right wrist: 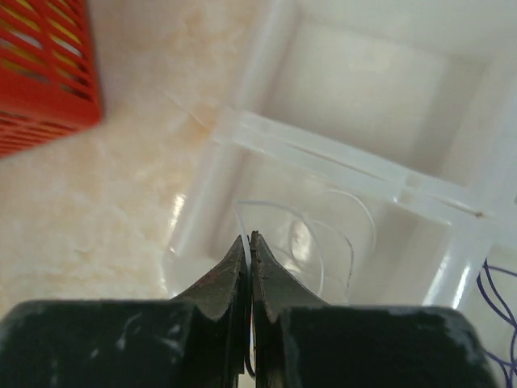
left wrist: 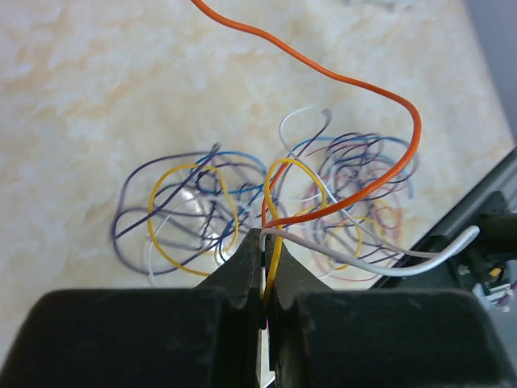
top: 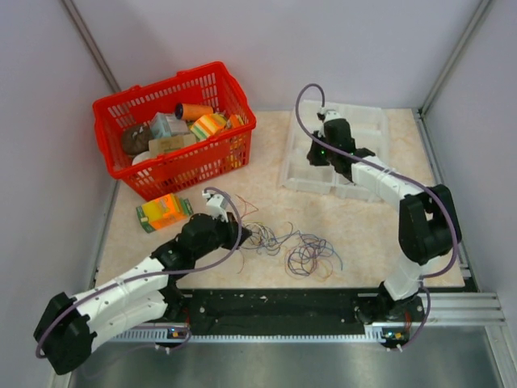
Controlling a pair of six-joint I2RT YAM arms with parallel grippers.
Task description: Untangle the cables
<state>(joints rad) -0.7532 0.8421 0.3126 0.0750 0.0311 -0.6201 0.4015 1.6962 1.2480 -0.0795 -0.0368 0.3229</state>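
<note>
The cables (top: pixel 300 249) lie in a loose tangle on the marble tabletop in front of the arms; they also show in the left wrist view (left wrist: pixel 202 206). My left gripper (top: pixel 245 234) sits at the tangle's left edge. In its wrist view my left gripper (left wrist: pixel 269 236) is shut on a yellow wire (left wrist: pixel 275 259), with an orange wire (left wrist: pixel 347 81) and a white wire (left wrist: pixel 388 271) also running from its tips. My right gripper (top: pixel 317 155) hangs over the clear tray (top: pixel 300 174). Its wrist view shows my right gripper (right wrist: pixel 249 237) shut on a thin white wire (right wrist: pixel 315 234) that curls into a tray compartment.
A red basket (top: pixel 113 105) full of items stands at the back left. An orange and green box (top: pixel 163 212) lies in front of it. The clear tray's dividers (right wrist: pixel 323 158) split it into compartments; a purple wire (right wrist: pixel 494 303) lies in the right one.
</note>
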